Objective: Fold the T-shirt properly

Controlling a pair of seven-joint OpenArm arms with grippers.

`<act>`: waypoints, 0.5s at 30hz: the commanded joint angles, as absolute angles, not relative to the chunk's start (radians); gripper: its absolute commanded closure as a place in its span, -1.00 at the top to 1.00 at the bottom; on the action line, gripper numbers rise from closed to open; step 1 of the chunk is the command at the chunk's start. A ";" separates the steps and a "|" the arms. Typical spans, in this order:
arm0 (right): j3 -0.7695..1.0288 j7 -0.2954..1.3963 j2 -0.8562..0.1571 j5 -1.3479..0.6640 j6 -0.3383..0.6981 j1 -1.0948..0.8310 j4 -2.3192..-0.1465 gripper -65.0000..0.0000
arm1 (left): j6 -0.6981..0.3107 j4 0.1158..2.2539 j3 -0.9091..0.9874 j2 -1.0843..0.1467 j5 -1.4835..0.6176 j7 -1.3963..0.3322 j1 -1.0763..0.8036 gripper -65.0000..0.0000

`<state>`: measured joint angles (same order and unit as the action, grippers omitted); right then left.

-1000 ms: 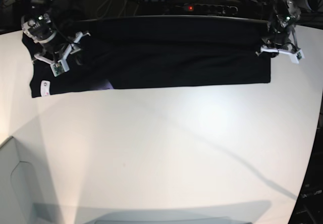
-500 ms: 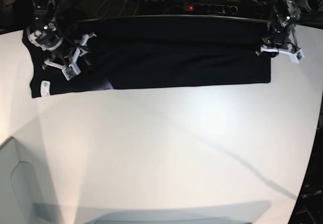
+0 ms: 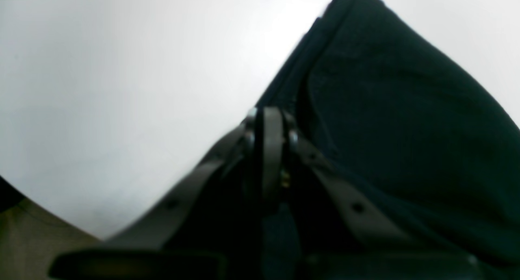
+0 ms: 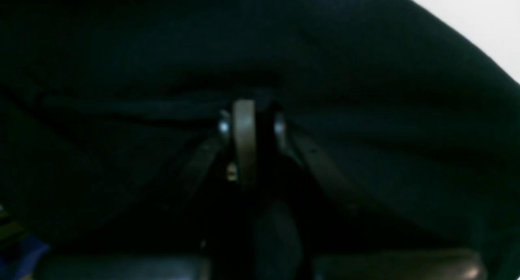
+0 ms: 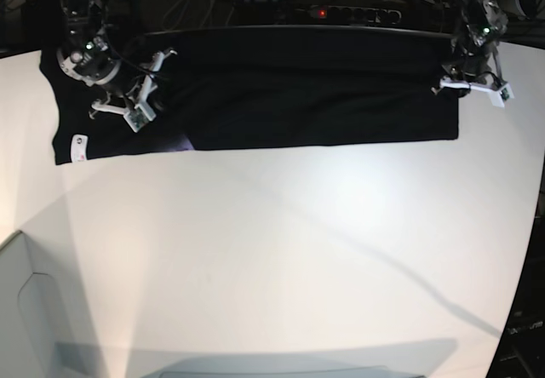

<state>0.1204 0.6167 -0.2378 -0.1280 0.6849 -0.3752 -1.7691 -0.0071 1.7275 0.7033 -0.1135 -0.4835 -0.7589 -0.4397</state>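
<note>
The T-shirt [image 5: 298, 88] is lying lengthwise along the table's [image 5: 281, 250] far edge, the right gripper's jaws closing above it.

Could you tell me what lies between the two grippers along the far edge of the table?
In the base view, only the black T-shirt spans the stretch from the right gripper to the left gripper, lying as a long folded band on the white table.

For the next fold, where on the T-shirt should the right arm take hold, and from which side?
Probably the near corner by the white tag. The T-shirt lies flat as a long band, so only edges offer cloth to pinch. The right gripper, above the cloth, should come down from above, over the near hem.
</note>
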 commanded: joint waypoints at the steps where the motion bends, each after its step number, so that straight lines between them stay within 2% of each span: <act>1: 0.127 0.596 -0.248 -0.140 0.698 -0.372 -1.802 -1.00 | -0.007 1.742 0.708 -0.124 -0.484 -0.742 -0.440 -1.00; 8: 0.120 0.604 -0.240 -0.140 0.698 -0.380 -1.949 -1.00 | -0.007 1.742 0.708 -0.124 -0.481 -0.742 -0.438 -1.00; 15: 0.050 0.605 -0.245 -0.139 0.698 -0.328 -1.945 -1.00 | -0.007 1.744 0.710 -0.124 -0.478 -0.742 -0.441 -1.00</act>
